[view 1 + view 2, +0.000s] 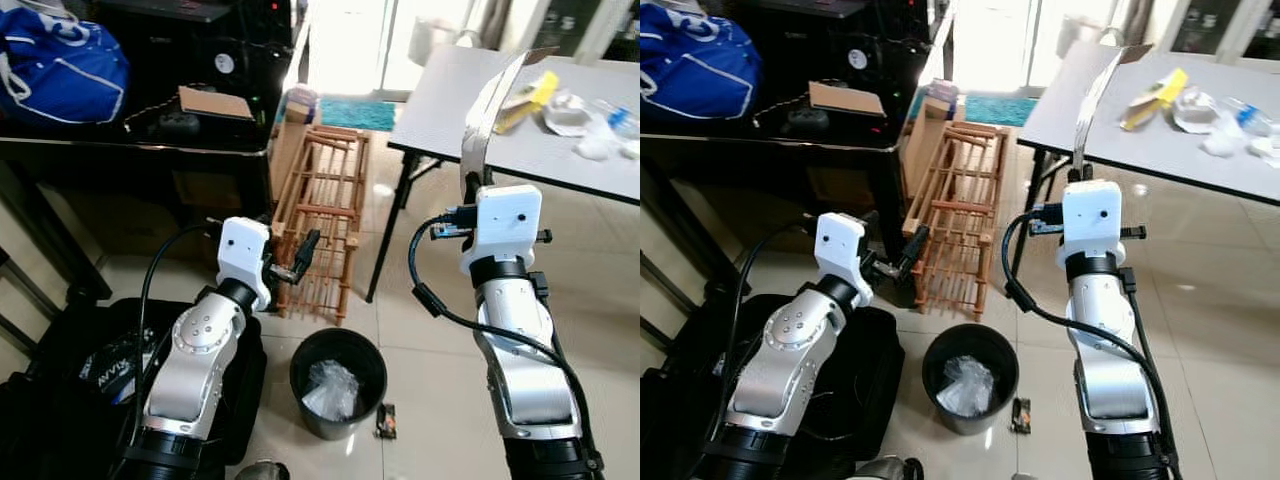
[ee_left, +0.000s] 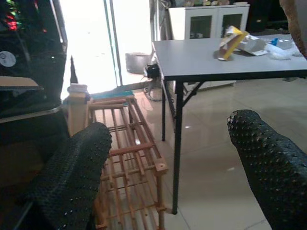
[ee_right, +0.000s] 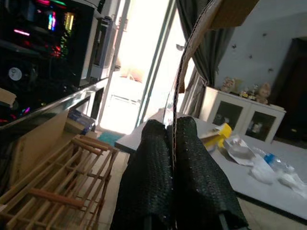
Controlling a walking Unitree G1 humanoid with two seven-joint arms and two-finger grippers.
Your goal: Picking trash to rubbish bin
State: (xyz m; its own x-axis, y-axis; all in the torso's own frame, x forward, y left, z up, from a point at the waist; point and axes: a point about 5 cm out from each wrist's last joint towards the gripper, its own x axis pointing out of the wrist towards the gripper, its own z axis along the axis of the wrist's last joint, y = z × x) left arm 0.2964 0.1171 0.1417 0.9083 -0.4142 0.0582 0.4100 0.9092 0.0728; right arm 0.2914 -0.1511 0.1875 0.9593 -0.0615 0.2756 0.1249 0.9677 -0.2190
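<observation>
My right gripper (image 3: 173, 139) is shut on a thin, flat strip of cardboard (image 1: 488, 110) that stands upright above the wrist, level with the grey table's edge. The left gripper (image 1: 301, 256) is open, held in front of the wooden rack with nothing between its fingers (image 2: 81, 163). A black rubbish bin (image 1: 338, 335) stands on the tiled floor between my two arms, with crumpled clear plastic inside. A small dark wrapper (image 1: 387, 421) lies on the floor just right of the bin. On the table lie a yellow carton (image 1: 527, 100), crumpled plastic (image 1: 570, 112) and a bottle (image 1: 620, 120).
A wooden slatted rack (image 1: 325, 215) leans beyond the bin. The grey folding table (image 1: 450, 100) stands at the right, a black desk (image 1: 120, 145) with a blue bag (image 1: 60, 70) at the left. A black bag (image 1: 80, 350) lies on the floor under my left arm.
</observation>
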